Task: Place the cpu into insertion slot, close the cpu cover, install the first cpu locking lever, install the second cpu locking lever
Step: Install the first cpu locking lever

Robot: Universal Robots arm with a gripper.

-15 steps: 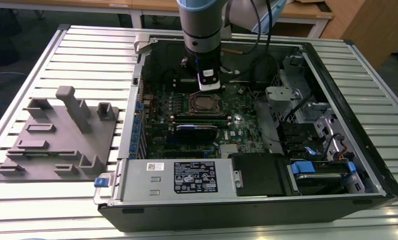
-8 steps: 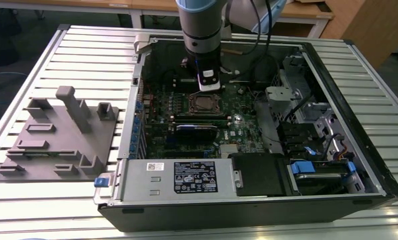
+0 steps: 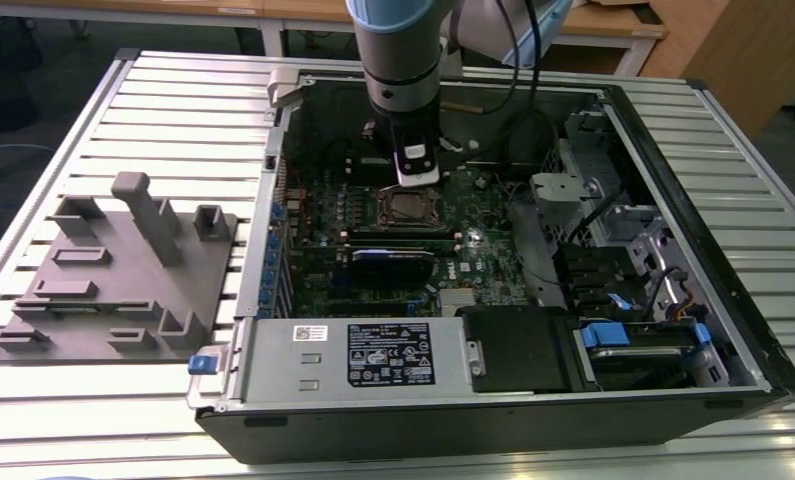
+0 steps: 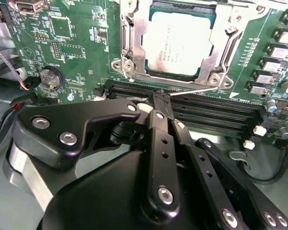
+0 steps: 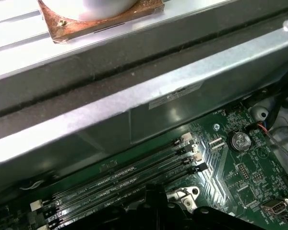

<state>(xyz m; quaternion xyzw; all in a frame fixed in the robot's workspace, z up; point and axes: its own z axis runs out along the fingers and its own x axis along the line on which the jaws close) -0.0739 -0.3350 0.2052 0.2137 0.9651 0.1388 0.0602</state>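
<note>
In the second wrist view the cpu [image 4: 182, 40] lies flat in the insertion slot, its silvery top facing up. The cpu cover [image 4: 133, 45] is down around it as a metal frame. A thin wire locking lever [image 4: 197, 89] runs along the socket's edge nearest my gripper [image 4: 161, 98]. The black fingers are shut, their tips meeting right at that lever's end. I cannot tell whether they touch it. In the exterior view my gripper [image 3: 413, 183] hangs just behind the insertion slot [image 3: 404, 207] inside the open computer case.
Black memory slots [image 4: 216, 112] lie between my gripper and the socket, and also run below the case wall [image 5: 134, 110]. A coin battery [image 4: 52, 76] sits on the green board. A black expansion card [image 3: 394, 257] and power supply [image 3: 357, 355] lie nearer the front. A grey fixture [image 3: 117, 270] stands outside the case.
</note>
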